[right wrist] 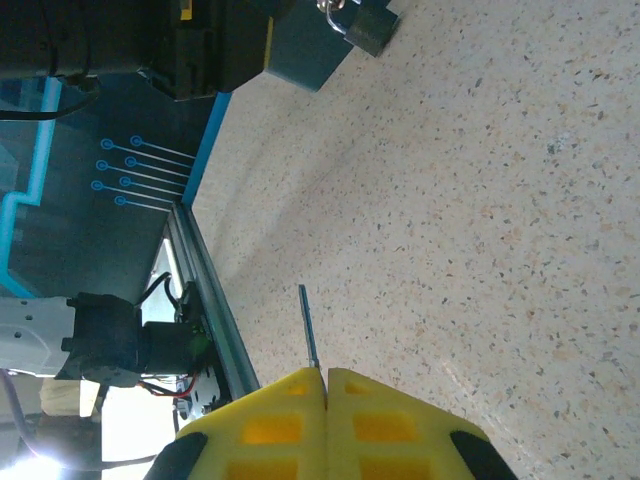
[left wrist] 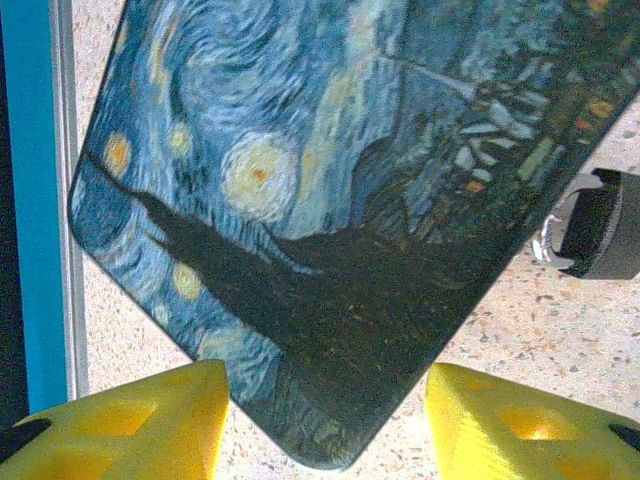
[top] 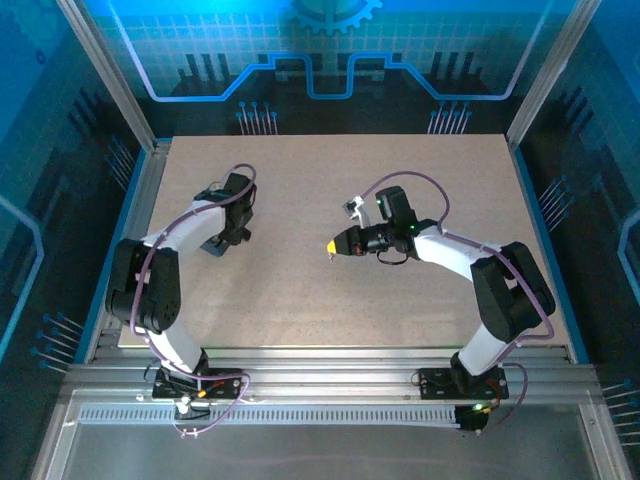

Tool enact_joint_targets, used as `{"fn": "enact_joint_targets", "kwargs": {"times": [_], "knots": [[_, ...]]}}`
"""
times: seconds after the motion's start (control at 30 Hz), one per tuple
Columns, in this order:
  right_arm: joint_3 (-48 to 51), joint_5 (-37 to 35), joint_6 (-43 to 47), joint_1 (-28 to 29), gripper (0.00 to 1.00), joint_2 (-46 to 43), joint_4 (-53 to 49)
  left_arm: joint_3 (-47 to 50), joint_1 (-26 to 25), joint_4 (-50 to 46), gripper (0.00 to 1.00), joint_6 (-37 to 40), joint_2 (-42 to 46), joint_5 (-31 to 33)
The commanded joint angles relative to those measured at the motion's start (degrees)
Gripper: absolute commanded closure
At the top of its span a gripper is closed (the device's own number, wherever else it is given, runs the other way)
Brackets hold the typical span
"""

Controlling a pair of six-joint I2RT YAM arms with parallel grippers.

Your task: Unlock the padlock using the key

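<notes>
Between the shut yellow fingers of the right gripper [right wrist: 325,378] sits the key [right wrist: 308,325]. Its thin grey blade sticks straight out past the fingertips, with no gap between the two pads. This gripper hangs above the bare speckled surface [right wrist: 500,200], near the middle of it in the top view, with its tip turned toward the left arm. Well ahead of the key's tip, at the far end of the right wrist view, the padlock [right wrist: 368,27] lies on the surface. It has a small dark body and a bright shackle loop, and sits just beside the corner of a dark tin [right wrist: 305,55].

Over on the left side, the left gripper [left wrist: 325,425] has its two yellow fingers [left wrist: 130,425] partly spread, straddling the near rounded corner of the tin. The tin's lid carries a blue and yellow swirl print and lies flat and skewed across the wrist view. A narrow strip of surface shows between the tin's edge and the right-hand finger. On the other side the finger and the tin meet in the picture, and I cannot tell whether they touch. The padlock sits by the tin's right-hand edge, shackle toward the tin. A blue rail [left wrist: 25,200] runs along the surface's left border.
</notes>
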State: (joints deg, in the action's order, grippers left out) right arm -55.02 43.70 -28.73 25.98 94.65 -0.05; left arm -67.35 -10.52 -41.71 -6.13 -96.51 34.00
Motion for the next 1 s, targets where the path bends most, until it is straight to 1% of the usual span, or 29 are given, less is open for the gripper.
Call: {"fn": "enact_joint_targets", "kwargs": {"times": [0.0, 0.07, 0.17, 0.27, 0.33, 0.47, 0.6, 0.73, 0.87, 0.97], "knots": [[-0.4, 0.9, -0.4, 1.1, 1.00, 0.1, 1.1, 0.2, 2.5, -1.9, 0.45, -4.4, 1.8, -5.6], [-0.3, 0.9, 0.1, 1.1, 1.00, 0.0, 0.7, -0.4, 2.5, -2.0, 0.45, -7.3, 2.9, -9.2], [-0.2, 0.7, 0.8, 1.0, 1.00, -0.1, 0.1, -1.2, 2.4, -1.9, 0.49, -14.8, 5.1, -15.8], [-0.1, 0.6, 1.1, 0.9, 1.00, -0.2, 0.0, -2.9, 1.5, -3.5, 0.52, -23.4, 5.5, -18.1], [-0.2, 0.7, 1.2, 0.8, 1.00, -0.1, 0.1, -3.8, 0.2, -3.9, 0.51, -27.1, 4.9, -17.9], [-0.5, 0.9, 1.3, 0.7, 1.00, 0.2, 0.2, -2.2, -1.6, 0.8, 0.46, -37.8, 4.0, -18.2], [-0.9, 1.3, 1.5, 0.7, 1.00, -0.3, 0.2, -2.2, -2.1, 2.8, 0.43, -46.4, -0.3, -15.5], [-0.9, 1.2, 2.7, 0.7, 1.00, -1.0, -0.8, -4.1, -2.2, 4.1, 0.42, -50.2, -4.3, -13.2], [-0.2, 1.2, 3.4, 0.6, 1.00, -1.3, -1.0, -7.6, -2.2, 2.9, 0.41, -51.3, -8.9, -12.4], [0.4, 1.2, 3.4, 0.4, 1.00, -0.9, -0.5, -8.1, -2.2, 3.0, 0.40, -51.9, -10.8, -11.5]]}}
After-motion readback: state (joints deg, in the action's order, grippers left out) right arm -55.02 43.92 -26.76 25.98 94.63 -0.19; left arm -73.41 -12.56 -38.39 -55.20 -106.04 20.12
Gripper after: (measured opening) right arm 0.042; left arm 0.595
